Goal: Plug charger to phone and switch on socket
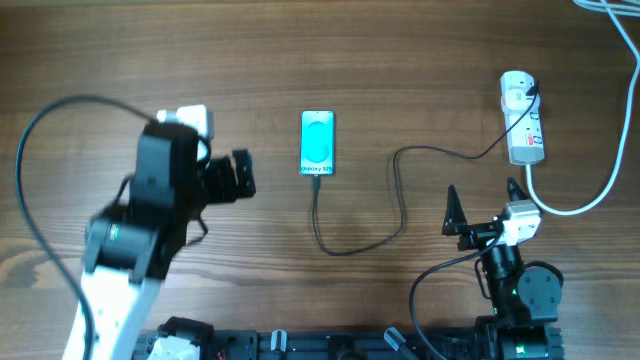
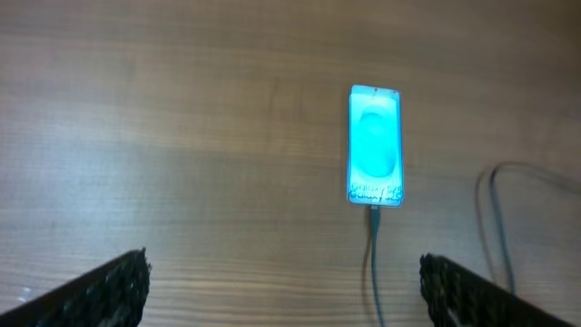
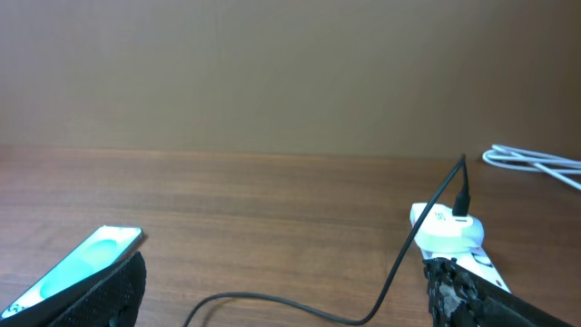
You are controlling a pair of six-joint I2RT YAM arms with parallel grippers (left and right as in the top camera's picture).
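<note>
The phone (image 1: pixel 318 142) lies flat at the table's middle, its cyan screen lit, also seen as the phone (image 2: pixel 374 145) and the phone (image 3: pixel 77 263). The black charger cable (image 1: pixel 345 250) runs from the phone's near edge, loops right and ends in a plug on the white socket strip (image 1: pixel 522 130). In the left wrist view the charger (image 2: pixel 372 254) meets the phone's lower edge. My left gripper (image 1: pixel 245 175) hovers open left of the phone. My right gripper (image 1: pixel 483 205) stands open just in front of the socket (image 3: pixel 447 232), nothing between its fingers.
A thick white cord (image 1: pixel 600 190) curves from the socket's near end to the table's far right edge, seen again as the white cord (image 3: pixel 536 163). Bare wooden table (image 1: pixel 420 70) lies between the phone and the socket. The arm bases sit along the front edge.
</note>
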